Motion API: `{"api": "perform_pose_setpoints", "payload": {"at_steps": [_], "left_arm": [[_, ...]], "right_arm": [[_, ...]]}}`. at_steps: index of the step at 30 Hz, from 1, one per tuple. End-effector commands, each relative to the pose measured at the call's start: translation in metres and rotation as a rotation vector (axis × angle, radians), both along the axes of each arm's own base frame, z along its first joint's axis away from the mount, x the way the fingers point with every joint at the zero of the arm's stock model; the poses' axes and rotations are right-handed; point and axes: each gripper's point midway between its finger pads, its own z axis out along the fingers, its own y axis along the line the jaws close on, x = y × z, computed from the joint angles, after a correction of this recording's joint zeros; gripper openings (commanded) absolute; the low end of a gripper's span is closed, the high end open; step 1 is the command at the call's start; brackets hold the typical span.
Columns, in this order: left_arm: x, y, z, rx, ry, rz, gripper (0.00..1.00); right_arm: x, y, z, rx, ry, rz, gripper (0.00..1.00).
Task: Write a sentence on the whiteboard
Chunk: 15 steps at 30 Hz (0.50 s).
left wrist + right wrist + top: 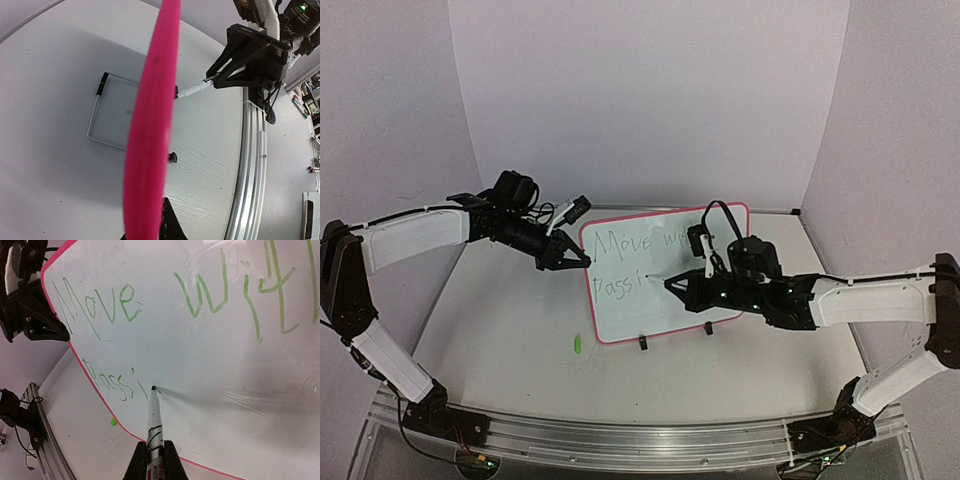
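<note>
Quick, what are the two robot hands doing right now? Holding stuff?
Left gripper: closed on the left edge of the whiteboard.
Right gripper: closed on the marker, its tip at the whiteboard.

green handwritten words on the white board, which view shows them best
Right wrist: the green handwritten words are large, legible as "Move wit" and "passi". Top external shows them small, faint, partly behind the right arm. Left wrist shows only the board's pink frame edge-on.
</note>
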Motion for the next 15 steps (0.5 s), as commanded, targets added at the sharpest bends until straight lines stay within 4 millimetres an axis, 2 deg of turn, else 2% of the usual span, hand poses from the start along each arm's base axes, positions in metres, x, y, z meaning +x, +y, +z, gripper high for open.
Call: {"api": "perform_pose_setpoints", "payload": {"at_steps": [1,10,15], "left_arm": [[0.004,0.004,-0.017,0.069,-0.02,0.017,0.0],[0.005,0.004,-0.018,0.071,-0.018,0.018,0.0],[0.005,0.003,-0.018,0.071,-0.017,0.017,0.0]], "right_arm": [[0.011,0.01,0.012,0.029,-0.026,0.005,0.0],[0.003,0.001,-0.01,0.007,0.036,-0.005,0.0],[0.005,-0.008,-0.005,0.004,0.017,-0.042,0.0]]}}
